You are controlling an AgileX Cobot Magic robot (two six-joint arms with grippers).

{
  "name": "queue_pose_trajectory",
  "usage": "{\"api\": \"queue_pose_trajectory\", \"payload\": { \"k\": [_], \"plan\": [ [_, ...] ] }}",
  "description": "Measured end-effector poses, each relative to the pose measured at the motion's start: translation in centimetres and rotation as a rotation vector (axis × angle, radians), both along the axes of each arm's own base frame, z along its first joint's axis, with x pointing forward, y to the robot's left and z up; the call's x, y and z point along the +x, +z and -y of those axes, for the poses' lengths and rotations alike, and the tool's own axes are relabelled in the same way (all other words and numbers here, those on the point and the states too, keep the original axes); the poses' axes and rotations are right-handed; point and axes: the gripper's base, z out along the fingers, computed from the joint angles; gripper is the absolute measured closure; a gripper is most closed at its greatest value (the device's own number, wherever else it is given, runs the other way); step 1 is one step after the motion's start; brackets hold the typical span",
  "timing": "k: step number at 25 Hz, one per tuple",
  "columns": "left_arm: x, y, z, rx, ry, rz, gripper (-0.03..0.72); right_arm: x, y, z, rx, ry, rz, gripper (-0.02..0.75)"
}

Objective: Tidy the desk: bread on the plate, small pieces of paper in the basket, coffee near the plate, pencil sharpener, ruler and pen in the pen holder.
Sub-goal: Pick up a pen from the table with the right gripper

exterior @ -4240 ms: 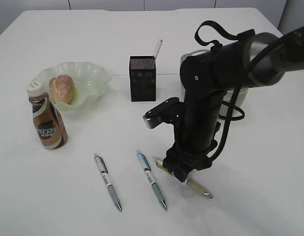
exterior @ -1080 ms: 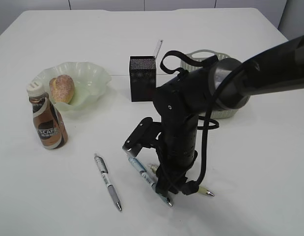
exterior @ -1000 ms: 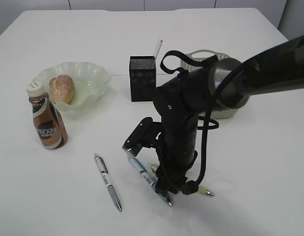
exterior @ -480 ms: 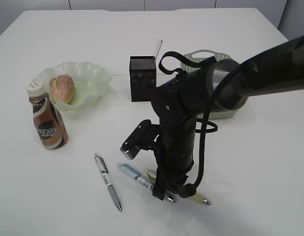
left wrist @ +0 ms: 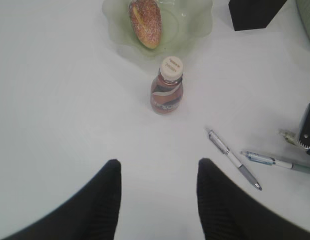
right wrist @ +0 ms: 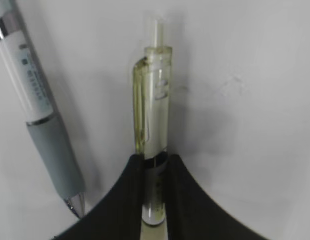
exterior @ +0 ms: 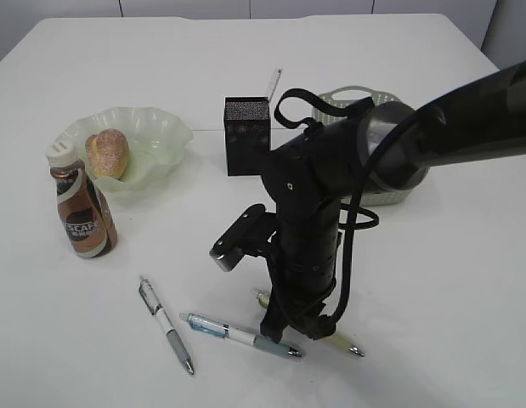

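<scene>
My right gripper (right wrist: 156, 162) is shut on a clear yellowish pen (right wrist: 156, 115) lying on the desk (exterior: 449, 280), at the front centre under the right arm (exterior: 309, 246). A blue pen (exterior: 237, 334) and a white and grey pen (exterior: 165, 325) lie just to its left. The bread (exterior: 107, 151) sits in the plate (exterior: 156, 127), with the coffee (exterior: 82, 202) upright beside it. The ruler (exterior: 274, 85) stands in the pen holder (exterior: 246, 136). The basket (exterior: 341, 93) is partly hidden behind the arm. My left gripper (left wrist: 159, 167) hangs open over bare desk. No pencil sharpener or paper pieces show.
The right arm's dark body and cables fill the middle of the exterior view. In the right wrist view the blue pen (right wrist: 37, 110) lies close to the left finger (right wrist: 129, 200). Bare desk (left wrist: 69, 125) spreads under the left gripper.
The right gripper has closed on the yellowish pen. The blue pen has swung to lie nearly crosswise, and the white and grey pen has been pushed left.
</scene>
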Motion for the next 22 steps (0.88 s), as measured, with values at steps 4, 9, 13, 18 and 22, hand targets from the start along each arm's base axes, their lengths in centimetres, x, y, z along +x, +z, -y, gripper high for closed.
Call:
{"api": "queue_pose_trajectory", "payload": {
  "k": [4, 9, 13, 18, 22],
  "plan": [
    [0.0, 0.0, 0.0, 0.000, 0.000, 0.000, 0.328, 0.0, 0.1, 0.0, -0.007, -0.028, -0.006, 0.647],
    [0.0, 0.0, 0.0, 0.000, 0.000, 0.000, 0.328, 0.7, 1.1, -0.3, -0.045, -0.098, -0.027, 0.647],
    [0.0, 0.0, 0.0, 0.000, 0.000, 0.000, 0.328, 2.0, 3.9, -1.3, -0.031, -0.160, -0.002, 0.647],
    [0.0, 0.0, 0.0, -0.001, 0.000, 0.000, 0.328, 3.5, 7.6, -2.4, 0.025, -0.243, 0.062, 0.647],
    [0.0, 0.0, 0.0, -0.002, -0.001, -0.001, 0.328, 4.5, 10.1, -3.1, 0.092, -0.355, 0.121, 0.647]
  ]
}}
